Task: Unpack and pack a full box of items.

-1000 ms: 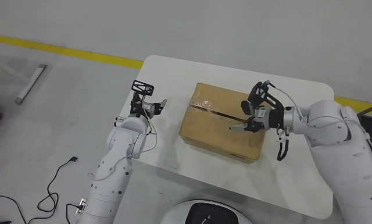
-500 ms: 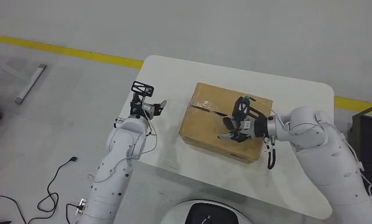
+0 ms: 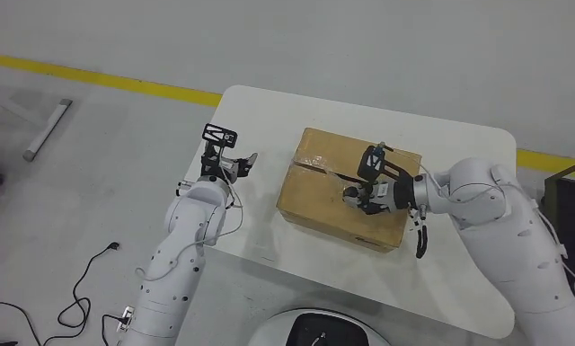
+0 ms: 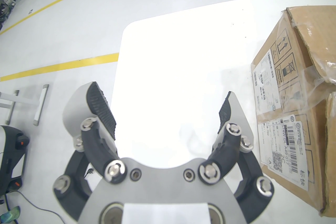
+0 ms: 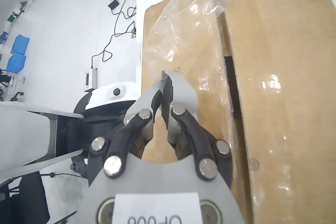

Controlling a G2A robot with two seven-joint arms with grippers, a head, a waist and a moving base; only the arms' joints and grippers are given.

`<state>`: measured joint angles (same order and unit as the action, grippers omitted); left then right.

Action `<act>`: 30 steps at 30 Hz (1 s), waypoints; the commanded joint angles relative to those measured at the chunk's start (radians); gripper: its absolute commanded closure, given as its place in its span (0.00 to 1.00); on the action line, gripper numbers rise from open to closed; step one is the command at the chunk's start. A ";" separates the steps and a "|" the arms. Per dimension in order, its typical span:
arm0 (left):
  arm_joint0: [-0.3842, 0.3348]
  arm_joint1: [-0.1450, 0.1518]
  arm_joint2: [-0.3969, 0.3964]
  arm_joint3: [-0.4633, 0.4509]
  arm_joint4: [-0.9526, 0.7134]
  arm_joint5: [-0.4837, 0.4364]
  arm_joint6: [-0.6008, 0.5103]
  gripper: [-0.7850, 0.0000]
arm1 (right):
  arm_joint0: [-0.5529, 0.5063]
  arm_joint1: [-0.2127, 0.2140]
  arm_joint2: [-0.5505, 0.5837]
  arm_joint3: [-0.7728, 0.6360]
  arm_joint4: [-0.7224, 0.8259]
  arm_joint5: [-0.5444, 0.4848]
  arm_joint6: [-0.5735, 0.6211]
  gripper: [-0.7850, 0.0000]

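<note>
A brown cardboard box (image 3: 314, 189) stands in the middle of the white table (image 3: 269, 112), its top flaps down with a dark seam gap (image 5: 231, 62) between them. A strip of clear plastic film (image 5: 189, 33) is lifted off the box top. My right gripper (image 3: 352, 196) hovers over the box top near its middle and is shut on the film's loose end (image 5: 165, 76). My left gripper (image 3: 235, 146) hangs open over the table's left edge, apart from the box's labelled side (image 4: 283, 104), with nothing between its fingers (image 4: 101, 107).
Bare table (image 4: 170, 51) lies between the left gripper and the box, and more at the front right (image 3: 449, 283). A yellow floor line (image 3: 108, 79) runs behind the table. Cables (image 3: 85, 283) and a grey bar (image 3: 47, 128) lie on the floor to the left.
My right gripper has moved from the box's right edge in over its top, and the clear film now stands up from the box. The left arm has stayed still.
</note>
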<state>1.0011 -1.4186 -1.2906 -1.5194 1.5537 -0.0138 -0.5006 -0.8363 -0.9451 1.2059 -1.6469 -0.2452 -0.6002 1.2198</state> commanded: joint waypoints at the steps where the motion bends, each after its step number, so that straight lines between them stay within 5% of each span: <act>1: 0.001 0.000 0.000 0.001 -0.001 0.000 0.000 0.00 | 0.011 0.006 0.018 -0.023 0.043 0.038 0.038 1.00; 5: -0.002 -0.001 0.008 0.003 -0.003 -0.006 0.002 0.00 | 0.039 0.020 0.027 -0.067 0.057 0.103 0.103 1.00; 13: -0.004 0.000 0.006 0.004 -0.006 -0.005 0.004 0.00 | 0.080 0.039 0.045 -0.137 -0.229 0.132 0.097 1.00; 20: 0.003 0.002 0.005 -0.009 -0.014 -0.041 0.010 0.00 | 0.080 0.039 0.045 -0.137 -0.229 0.132 0.097 1.00; 30: 0.023 0.011 0.000 -0.047 -0.099 -0.210 0.049 0.00 | 0.132 0.033 -0.003 -0.111 -0.111 0.153 0.065 1.00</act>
<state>1.0241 -1.4077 -1.2929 -1.5695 1.4556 -0.2172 -0.4524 -0.7156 -0.9116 1.2124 -1.7624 -0.3561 -0.4512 1.2820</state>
